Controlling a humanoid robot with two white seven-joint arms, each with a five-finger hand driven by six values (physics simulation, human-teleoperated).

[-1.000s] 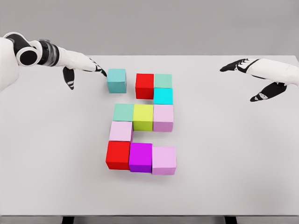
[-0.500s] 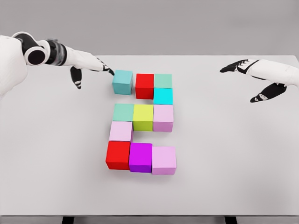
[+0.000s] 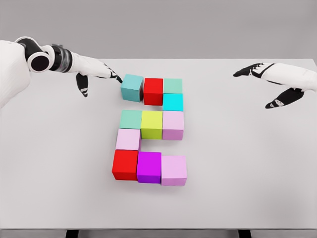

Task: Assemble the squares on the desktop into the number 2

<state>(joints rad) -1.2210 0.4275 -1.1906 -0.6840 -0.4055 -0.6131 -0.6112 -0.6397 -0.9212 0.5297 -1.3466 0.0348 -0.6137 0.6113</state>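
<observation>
Block figure 2 standing upright on the white surface (image 3: 59,163), long axis running 6 to 12 o'clock.

Nearest row: red cube (image 3: 125,164), purple cube (image 3: 149,167), pink cube (image 3: 174,170). Above, a pale pink cube (image 3: 128,139), then green-teal cube (image 3: 131,119), yellow-green cube (image 3: 151,124), lilac cube (image 3: 173,124). Farther: cyan cube (image 3: 173,102), and top row teal cube (image 3: 132,87), slightly skewed, touching second red cube (image 3: 153,90), mint cube (image 3: 173,86). Left hand (image 3: 94,72), fingers apart, index tip on the teal cube's 9 o'clock side. Right hand (image 3: 275,82) hovers at 2 o'clock, fingers spread, empty.
</observation>
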